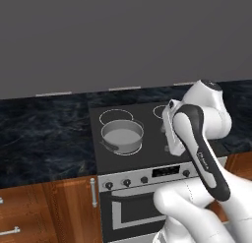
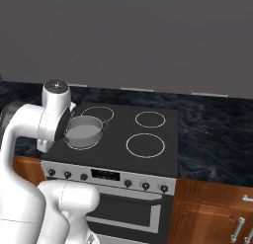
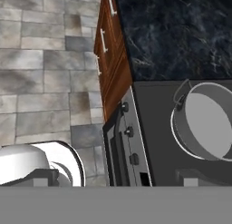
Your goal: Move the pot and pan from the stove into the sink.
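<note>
A round grey metal pot (image 1: 122,136) sits on the black glass stove (image 1: 147,143). The gripper (image 3: 115,182) hovers above, fully open and empty; descending off-centre could knock the rim.

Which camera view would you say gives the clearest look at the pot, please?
The left base view: the pot sits whole and unobstructed on the stove. The right base view has the arm covering its left edge, and the hand view crops its right side.

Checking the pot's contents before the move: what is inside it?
The pot on the stove holds nothing visible; its bare grey floor shows. The near inner wall is hidden by the rim.
</note>
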Controlling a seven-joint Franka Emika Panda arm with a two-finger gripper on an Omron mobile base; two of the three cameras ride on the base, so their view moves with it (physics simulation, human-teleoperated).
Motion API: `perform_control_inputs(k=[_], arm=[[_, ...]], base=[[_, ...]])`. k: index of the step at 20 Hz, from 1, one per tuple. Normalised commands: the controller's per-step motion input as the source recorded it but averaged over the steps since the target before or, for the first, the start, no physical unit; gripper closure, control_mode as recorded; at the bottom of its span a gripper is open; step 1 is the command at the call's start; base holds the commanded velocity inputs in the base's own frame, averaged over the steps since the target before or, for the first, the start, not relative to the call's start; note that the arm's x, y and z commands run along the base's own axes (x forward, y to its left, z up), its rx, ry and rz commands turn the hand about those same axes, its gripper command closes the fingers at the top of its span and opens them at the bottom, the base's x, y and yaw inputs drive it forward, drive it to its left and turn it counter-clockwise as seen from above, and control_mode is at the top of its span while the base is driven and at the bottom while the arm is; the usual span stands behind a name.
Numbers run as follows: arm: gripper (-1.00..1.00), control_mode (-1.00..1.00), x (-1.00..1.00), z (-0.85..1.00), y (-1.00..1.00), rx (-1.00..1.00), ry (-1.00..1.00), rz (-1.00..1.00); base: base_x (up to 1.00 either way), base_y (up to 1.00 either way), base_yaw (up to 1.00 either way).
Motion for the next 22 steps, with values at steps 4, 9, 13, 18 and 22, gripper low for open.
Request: perform_control_inputs(k=[4,9,13,18,22], arm=[[-1.0,-1.0,0.01,-0.12,0.0,0.0,-0.2,0.0],[-1.0,-1.0,0.15,-0.08,0.0,0.0,-0.1,0.0],[-1.0,-1.0,0.33,-0.09,0.0,0.0,0.0,0.0],[-1.0,-1.0,0.23,-0.04,0.0,0.0,0.0,0.0],[-1.0,-1.0,0.0,0.0,0.0,0.0,0.0,0.0]], base=[[0.0,0.0,0.0],[0.0,0.0,0.0],[0.0,0.0,0.0],[0.0,0.0,0.0],[0.0,0.0,0.0]])
